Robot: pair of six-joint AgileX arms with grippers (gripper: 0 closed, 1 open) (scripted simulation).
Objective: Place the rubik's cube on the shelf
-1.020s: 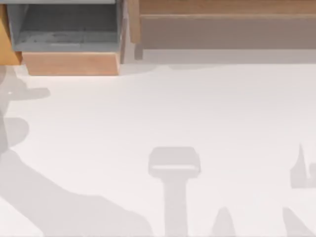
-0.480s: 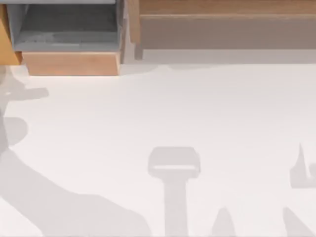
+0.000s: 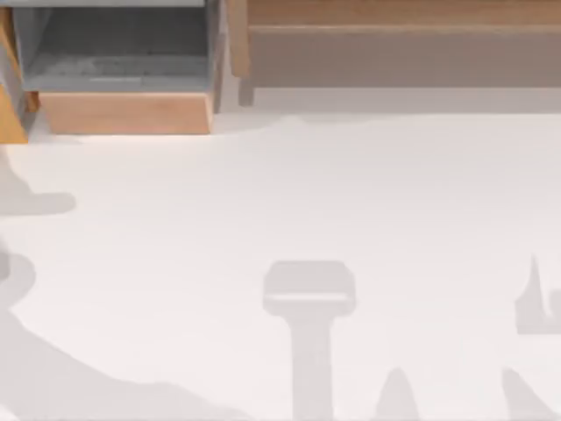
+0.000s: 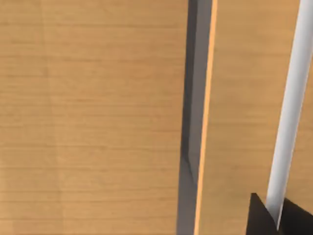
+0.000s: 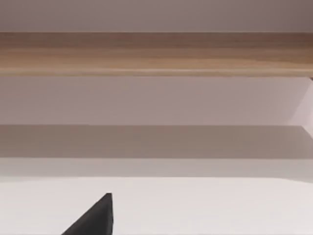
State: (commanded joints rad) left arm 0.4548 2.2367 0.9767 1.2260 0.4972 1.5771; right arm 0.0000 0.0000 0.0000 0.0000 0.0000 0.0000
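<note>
While the shelf (image 3: 399, 26) sits beside the wooden box (image 3: 123, 83), pincer states can't be told.

The top view looks straight down on the white table (image 3: 289, 193), with the wooden box (image 3: 123, 110) at its upper left and the shelf (image 3: 394, 26) along its upper edge. The left wrist view sits very close to light-brown wood panels (image 4: 93, 117) — a dark seam and a white strip run through it. The right wrist view faces level across the table (image 5: 195, 205) toward the shelf (image 5: 156, 51), from some way off — the shelf and table are shared with the top view.
</note>
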